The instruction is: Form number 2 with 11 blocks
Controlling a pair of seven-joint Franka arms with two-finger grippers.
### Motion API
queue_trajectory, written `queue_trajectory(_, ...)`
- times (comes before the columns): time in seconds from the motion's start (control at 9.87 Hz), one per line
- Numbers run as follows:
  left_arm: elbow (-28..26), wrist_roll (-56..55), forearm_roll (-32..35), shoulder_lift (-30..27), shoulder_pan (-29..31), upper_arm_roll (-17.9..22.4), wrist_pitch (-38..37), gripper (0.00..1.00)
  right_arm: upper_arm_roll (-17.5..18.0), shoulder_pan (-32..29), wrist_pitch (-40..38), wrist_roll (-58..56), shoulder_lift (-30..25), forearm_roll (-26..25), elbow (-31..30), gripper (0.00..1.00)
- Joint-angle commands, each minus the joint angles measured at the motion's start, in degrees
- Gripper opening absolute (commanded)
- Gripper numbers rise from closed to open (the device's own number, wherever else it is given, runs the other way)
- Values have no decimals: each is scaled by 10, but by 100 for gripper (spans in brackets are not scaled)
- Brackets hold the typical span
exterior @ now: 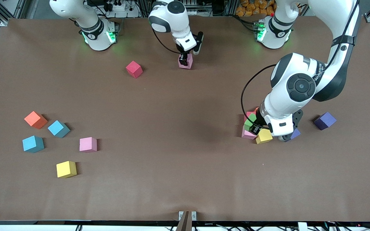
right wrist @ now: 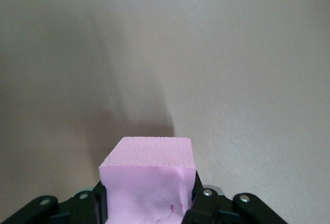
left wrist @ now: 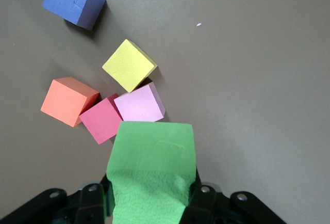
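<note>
Left gripper [left wrist: 149,203] clamps green block [left wrist: 152,172] over cluster, right gripper [right wrist: 149,203] clamps pink block [right wrist: 147,182], both squashed.

We see a big brown table [exterior: 178,166] that fills most of the front view. Its top looks flat and soft, like brown paper. A tiny white speck [exterior: 262,164] lies on it, toward the left arm's end. At the edge of the table nearest the front camera, in the middle, sits a small grey clip [exterior: 187,215]. Past the top edge of the table we see black cables [exterior: 114,6] and a pile of small orange things [exterior: 252,7].
</note>
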Motion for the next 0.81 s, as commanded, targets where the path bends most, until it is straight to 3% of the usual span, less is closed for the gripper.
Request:
queue_trajectory(0.0, -8, 11, -11, -9, 7, -4, -7, 0, -7, 12, 2, 21, 22, -8, 21, 23)
queue_trajectory(0.2, -7, 10, -13, -10, 7, -5, -8, 0, -7, 10, 13, 20, 31, -9, 22, 29)
queue_trajectory(0.3, -4, 10, -31, -11, 6, -5, -8, 0, -7, 10, 15, 20, 35, -13, 24, 39)
queue_trajectory(0.41, -4, 11, -36, -15, 7, -5, -8, 0, -7, 11, 14, 21, 41, -10, 34, 86)
queue_trajectory(0.51, -4, 11, -36, -16, 7, -5, -8, 0, -7, 12, 14, 26, 42, -9, 36, 100)
queue_trajectory(0.71, -3, 11, -36, -17, 7, -5, -8, 0, -7, 11, 10, 27, 41, -9, 42, 100)
